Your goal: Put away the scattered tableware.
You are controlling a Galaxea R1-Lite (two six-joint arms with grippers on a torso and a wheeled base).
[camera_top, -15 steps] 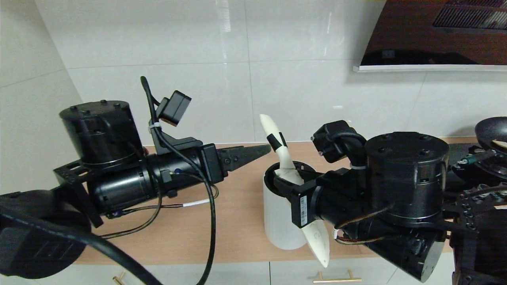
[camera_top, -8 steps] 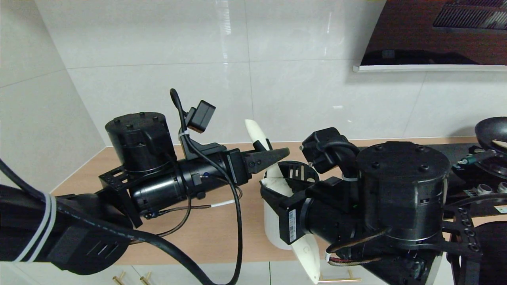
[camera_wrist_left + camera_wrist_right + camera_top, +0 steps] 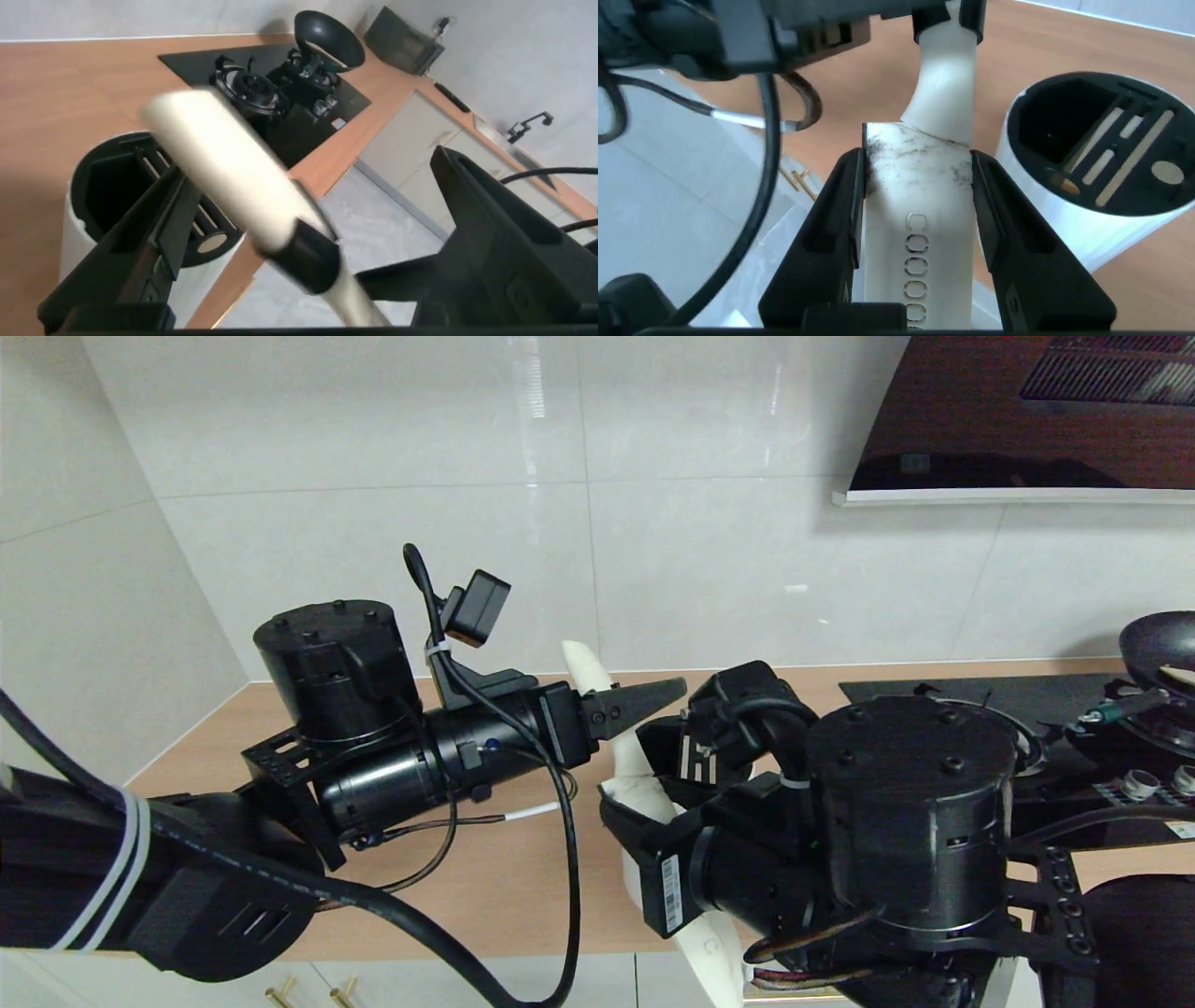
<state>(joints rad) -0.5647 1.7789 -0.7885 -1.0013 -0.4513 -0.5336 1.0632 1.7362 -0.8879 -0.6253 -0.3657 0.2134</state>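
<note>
Left gripper (image 3: pixel 665 690): jaws spread wide, with the handle of the white knife between them. Right gripper (image 3: pixel 918 173): jaws clamped on the knife's blade, holding it tilted above the wooden countertop (image 3: pixel 504 887), just beside the white utensil holder (image 3: pixel 1083 229). Far right: gas hob (image 3: pixel 934 691).

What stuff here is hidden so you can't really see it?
- Head view: the right hand and its arm cover most of the white holder.
- Head and right wrist views: the white knife runs off the picture edge at its pointed end.
- Left wrist view: the knife handle is blurred; whether the open left hand touches it is unclear.
</note>
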